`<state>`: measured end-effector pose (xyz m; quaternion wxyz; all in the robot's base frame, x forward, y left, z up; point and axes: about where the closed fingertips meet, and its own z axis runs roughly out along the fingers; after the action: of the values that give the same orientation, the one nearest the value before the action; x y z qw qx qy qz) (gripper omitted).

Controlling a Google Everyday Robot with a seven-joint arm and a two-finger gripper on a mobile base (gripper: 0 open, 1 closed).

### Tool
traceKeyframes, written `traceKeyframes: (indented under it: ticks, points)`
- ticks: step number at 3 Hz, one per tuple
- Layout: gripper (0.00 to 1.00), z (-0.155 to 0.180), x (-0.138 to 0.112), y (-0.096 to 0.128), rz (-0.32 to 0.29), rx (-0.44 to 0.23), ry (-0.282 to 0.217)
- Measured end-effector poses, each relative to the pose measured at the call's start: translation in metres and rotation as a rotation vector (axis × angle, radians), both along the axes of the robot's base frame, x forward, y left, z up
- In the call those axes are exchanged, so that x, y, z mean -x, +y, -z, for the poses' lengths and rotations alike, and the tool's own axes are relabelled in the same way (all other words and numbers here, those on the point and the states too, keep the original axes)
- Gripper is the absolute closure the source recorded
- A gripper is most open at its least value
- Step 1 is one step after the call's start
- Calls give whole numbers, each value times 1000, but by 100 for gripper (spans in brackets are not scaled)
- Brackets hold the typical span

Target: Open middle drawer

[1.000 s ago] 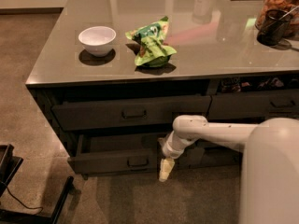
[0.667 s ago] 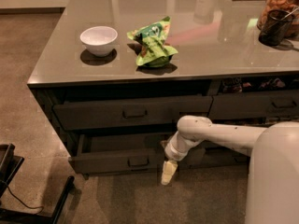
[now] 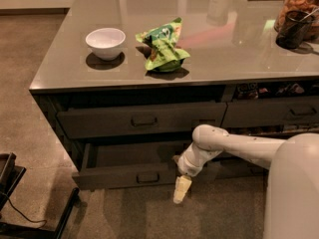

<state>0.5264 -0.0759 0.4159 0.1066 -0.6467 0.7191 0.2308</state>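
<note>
Clearly, the dark middle drawer [image 3: 124, 176] stands pulled out; end effector [image 3: 182, 188] alongside, grip unclear.

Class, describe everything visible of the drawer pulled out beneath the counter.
The open drawer is wide and dark grey-brown, with a flat front and a small loop handle at its centre. It stands partly pulled out below another drawer, showing a paler left inner wall and a shadowed inside. The end effector hangs by the right end of its front; whether they touch cannot be told.

White rnd arm [image 3: 234, 146], bulky white base [image 3: 294, 193], cream tool [image 3: 179, 195] at arm tip
</note>
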Motion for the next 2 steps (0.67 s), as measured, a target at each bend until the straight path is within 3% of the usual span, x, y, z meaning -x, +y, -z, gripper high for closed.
traceKeyframes:
  ticks: [2]
  points:
    - [0, -15, 53, -14, 26, 5, 161]
